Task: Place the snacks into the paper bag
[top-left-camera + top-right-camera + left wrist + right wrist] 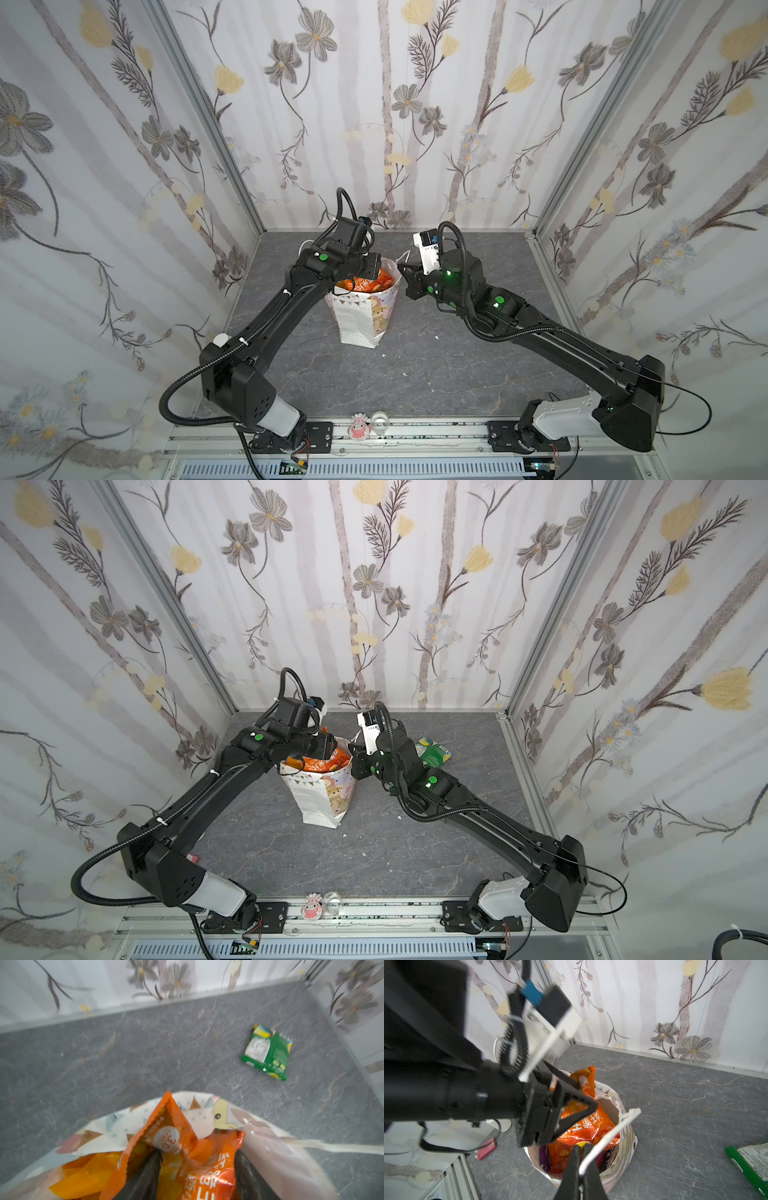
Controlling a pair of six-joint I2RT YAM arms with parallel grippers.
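The paper bag (361, 320) (324, 800) stands upright mid-table, stuffed with orange snacks. An orange chip bag (207, 1167) (583, 1126) sticks out of its mouth. My left gripper (198, 1153) (586, 1095) reaches into the mouth from above, its two fingers opening on either side of that chip bag. My right gripper (581, 1147) (405, 270) is shut on the bag's white handle (608, 1136) at the right rim. A purple packet (544, 1157) shows inside. One green packet (268, 1053) (434, 754) lies flat on the table right of the bag, behind my right arm.
Floral walls close in the grey table on three sides. A small pink object (485, 1149) (192, 857) lies near the left arm's base. A cartoon figure (359, 428) and a clear cup (380, 424) sit on the front rail.
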